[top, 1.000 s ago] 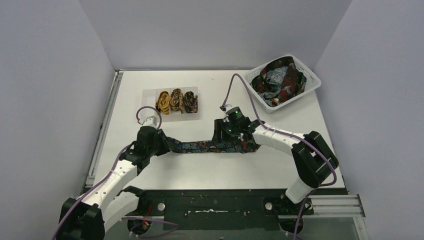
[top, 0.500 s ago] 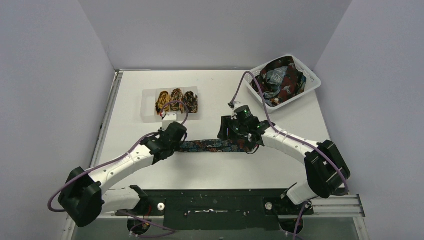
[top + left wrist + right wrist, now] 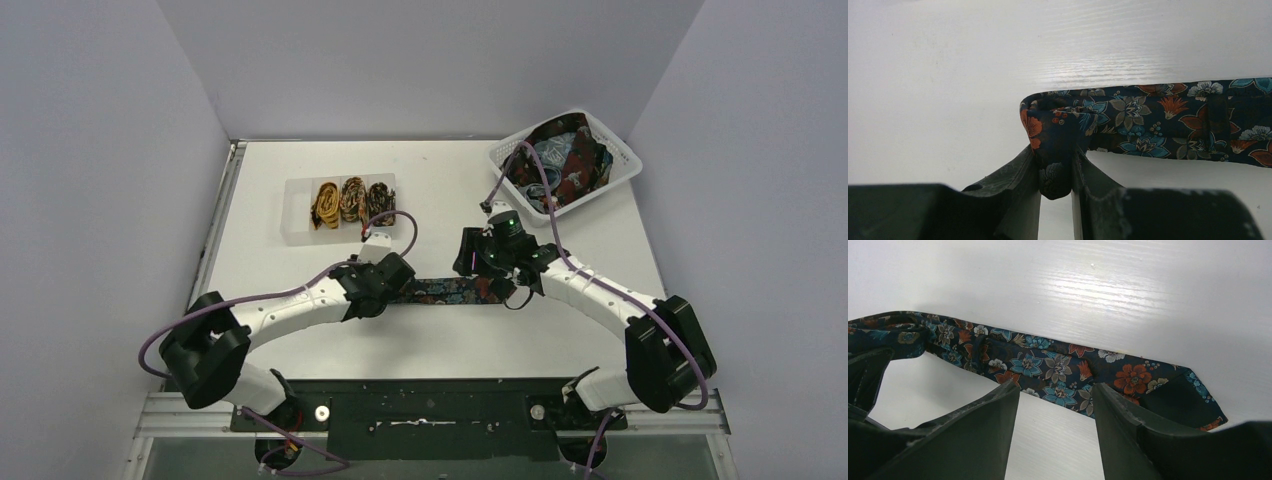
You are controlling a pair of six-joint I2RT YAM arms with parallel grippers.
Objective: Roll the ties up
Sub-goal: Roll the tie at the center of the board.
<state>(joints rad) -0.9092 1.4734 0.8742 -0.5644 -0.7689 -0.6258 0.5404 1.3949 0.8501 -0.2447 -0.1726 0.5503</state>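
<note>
A dark navy tie (image 3: 447,291) with orange and teal flowers lies flat across the table between both arms. My left gripper (image 3: 398,292) is shut on its folded left end. In the left wrist view the bunched fabric (image 3: 1054,145) is pinched between the two fingers of that gripper (image 3: 1055,172), and the rest of the strip (image 3: 1168,120) runs off to the right. My right gripper (image 3: 495,284) hovers open over the tie's wide pointed end. In the right wrist view the right gripper (image 3: 1055,390) has the tie beneath and between its open fingertips, and bare table only nearer the palm.
A clear tray (image 3: 293,232) at the back left holds three rolled ties (image 3: 348,201). A white lattice basket (image 3: 628,166) at the back right holds a heap of loose ties (image 3: 560,165). Purple cables (image 3: 405,222) loop above both wrists.
My left arm has travelled right along the tie with the end in its grip, so the flat stretch is shorter. The right arm has shifted right and its jaws stand slightly wider.
</note>
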